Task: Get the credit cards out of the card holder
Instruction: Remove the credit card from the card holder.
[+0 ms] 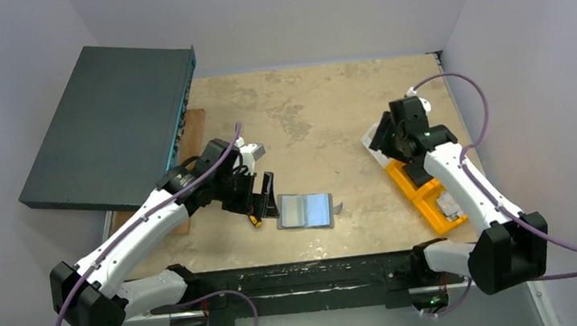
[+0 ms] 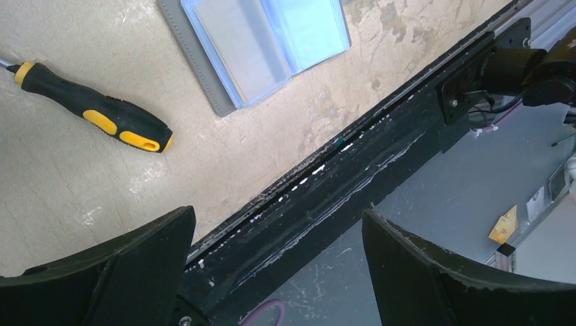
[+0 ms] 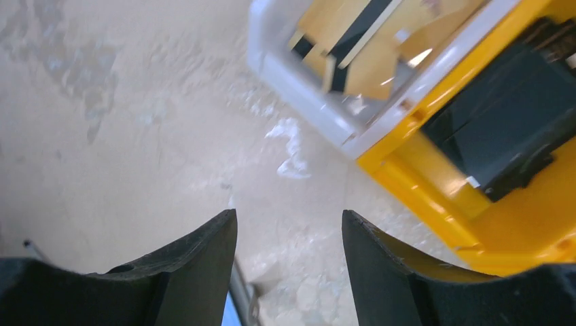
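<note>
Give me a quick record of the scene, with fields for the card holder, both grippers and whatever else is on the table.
card holder: lying open flat, pale blue inside up, near the table's front edge
cards: cannot tell if any are in the pockets
left gripper: open, empty, beside the holder
right gripper: open, empty, by the orange bin
screwdriver: on the table left of the holder, not touching it
dark box: far left corner

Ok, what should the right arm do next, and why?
Probably move the right gripper left toward the card holder: its jaws stand open and empty beside the orange bin, while the holder lies open, perhaps with cards left inside.
</note>
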`<state>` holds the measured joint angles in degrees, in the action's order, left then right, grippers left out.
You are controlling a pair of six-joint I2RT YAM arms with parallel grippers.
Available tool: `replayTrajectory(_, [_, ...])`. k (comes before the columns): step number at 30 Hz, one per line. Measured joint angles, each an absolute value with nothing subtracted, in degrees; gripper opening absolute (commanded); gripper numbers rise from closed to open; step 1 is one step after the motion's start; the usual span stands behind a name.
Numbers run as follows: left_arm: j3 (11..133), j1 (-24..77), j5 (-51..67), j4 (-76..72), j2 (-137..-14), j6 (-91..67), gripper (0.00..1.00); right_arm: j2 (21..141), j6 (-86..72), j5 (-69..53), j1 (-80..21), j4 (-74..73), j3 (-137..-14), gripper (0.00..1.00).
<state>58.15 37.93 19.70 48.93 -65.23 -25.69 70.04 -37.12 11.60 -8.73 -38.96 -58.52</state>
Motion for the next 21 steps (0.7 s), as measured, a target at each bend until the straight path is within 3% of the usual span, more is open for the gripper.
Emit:
replayTrajectory(12, [58.2, 37.6, 17.0, 48.9, -68.0, -26.4, 0.93, 69.4, -47.1, 6.3, -29.1, -29.1, -49.1, 0.5])
replayTrajectory(21, [55.7, 37.5, 14.5, 46.7, -69.4, -31.3, 0.93, 82.1, -50.6, 6.5, -47.1, -23.7, -50.5, 0.49])
